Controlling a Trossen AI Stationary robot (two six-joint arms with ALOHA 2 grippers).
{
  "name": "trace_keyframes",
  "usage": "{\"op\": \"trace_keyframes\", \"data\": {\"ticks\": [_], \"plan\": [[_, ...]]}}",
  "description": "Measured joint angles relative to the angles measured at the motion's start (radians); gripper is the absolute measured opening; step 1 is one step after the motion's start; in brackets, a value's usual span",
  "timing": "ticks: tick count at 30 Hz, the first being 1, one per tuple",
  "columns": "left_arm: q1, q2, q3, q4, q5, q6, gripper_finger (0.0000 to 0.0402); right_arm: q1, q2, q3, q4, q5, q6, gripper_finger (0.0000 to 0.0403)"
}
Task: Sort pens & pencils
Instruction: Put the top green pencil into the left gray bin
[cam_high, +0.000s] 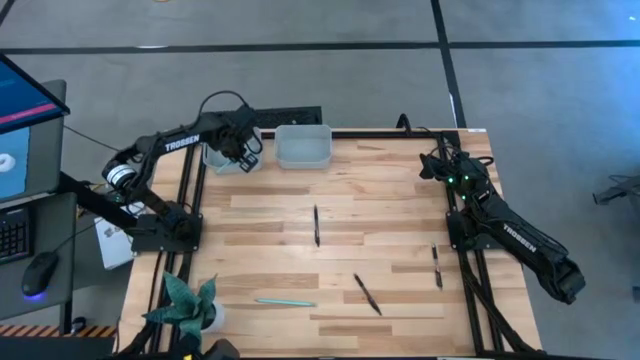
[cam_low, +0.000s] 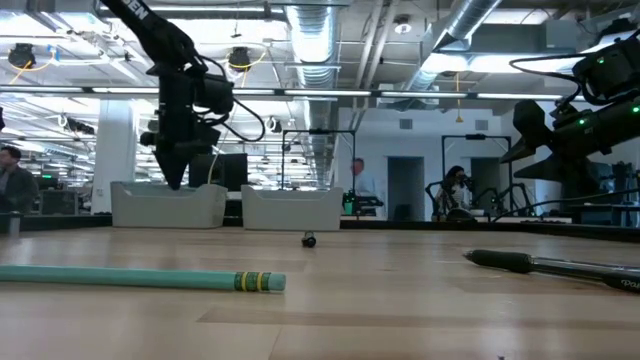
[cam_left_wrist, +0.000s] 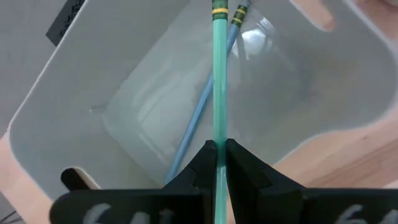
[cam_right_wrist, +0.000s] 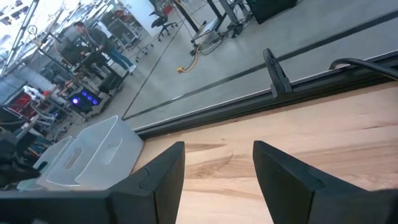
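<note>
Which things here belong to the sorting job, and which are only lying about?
Job: teal pencil held in left gripper, blue pencil in left bin, teal pencil on table, three black pens, second bin.
Lying about: potted plant.

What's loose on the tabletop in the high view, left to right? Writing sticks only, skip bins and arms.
Teal pencil lying flat near the front edge → short black pen pointing away from the front, mid-table → black pen lying diagonally → black pen close to the right arm's base.
</note>
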Motion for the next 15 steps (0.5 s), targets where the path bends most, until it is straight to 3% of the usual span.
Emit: {"op": "trace_keyframes", "data": {"ticks": [15], "plan": [[-0.034,0.000,-0.005,-0.004,-0.044,0.253,0.0009,0.000,0.000,0.000,0.000,0.000,0.001,0.0212]]}}
